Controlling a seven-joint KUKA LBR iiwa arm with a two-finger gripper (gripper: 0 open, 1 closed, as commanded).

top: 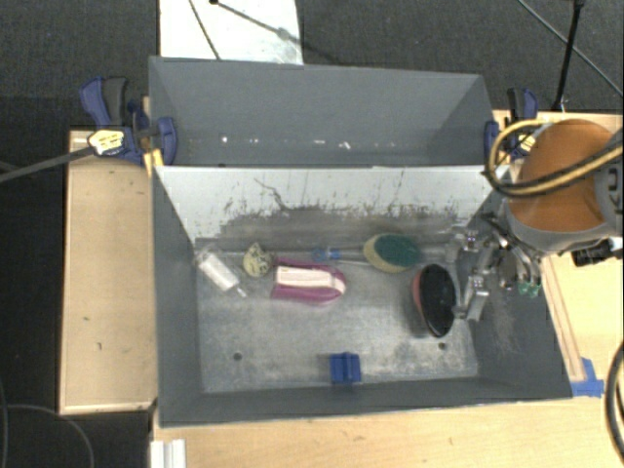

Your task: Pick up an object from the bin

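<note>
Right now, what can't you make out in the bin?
- Black oval thing: right edge hidden by the gripper, camera view; contact unclear.
- Pale lump at left: too small to identify, camera view.
- Blue block by the near wall: too small to tell its kind.

The arm (pixel 561 188) is cut off by the right edge of the frame, and at the right of the bin (pixel 322 125) it cannot be told whether the gripper (pixel 475 286) and the black oval thing (pixel 435 300) beside it are touching. The pale lump (pixel 256 259) at centre left, the clear tube-like thing (pixel 218 272) beside it and the blue block (pixel 344 368) at bottom centre are too small to be identified.
</note>
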